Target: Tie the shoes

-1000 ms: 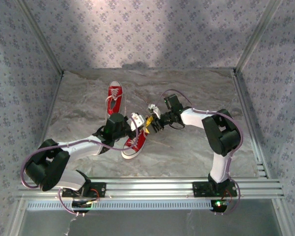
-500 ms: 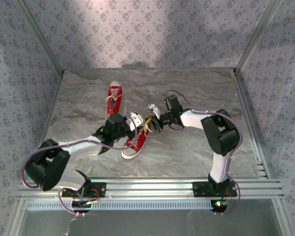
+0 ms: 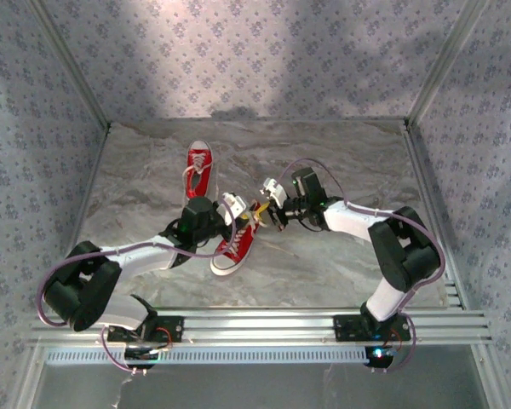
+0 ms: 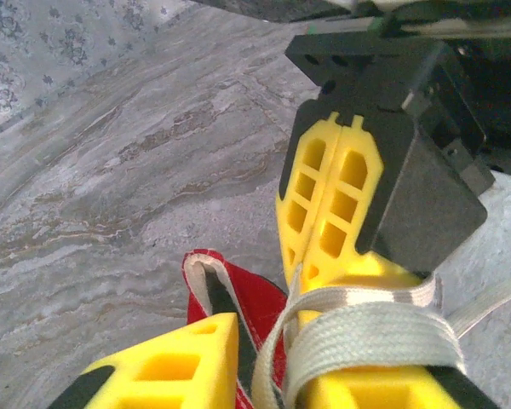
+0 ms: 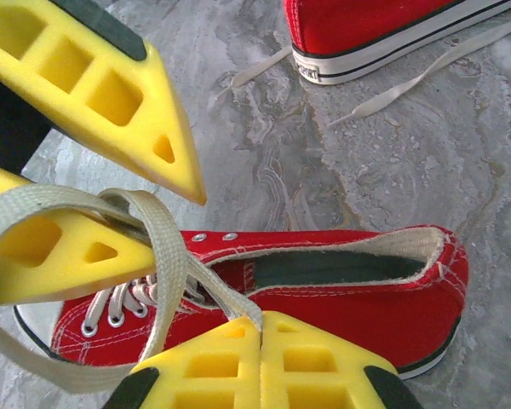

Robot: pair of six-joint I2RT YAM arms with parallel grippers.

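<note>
Near shoe [image 3: 235, 247] lies directly under both grippers; far shoe [image 3: 200, 167] sits beyond it, slightly left. Right gripper [image 5: 261, 322] pinches the white lace [image 5: 166, 256] tight. Left gripper [image 5: 177, 228]: jaws parted, lace looped round one finger.

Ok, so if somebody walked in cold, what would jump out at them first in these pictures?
The right gripper, shut on a white lace, meets the open left gripper over the near red sneaker at the middle of the table. The lace loops over one of the left gripper's yellow fingers. Behind them, the second red sneaker lies apart, laces loose.
</note>
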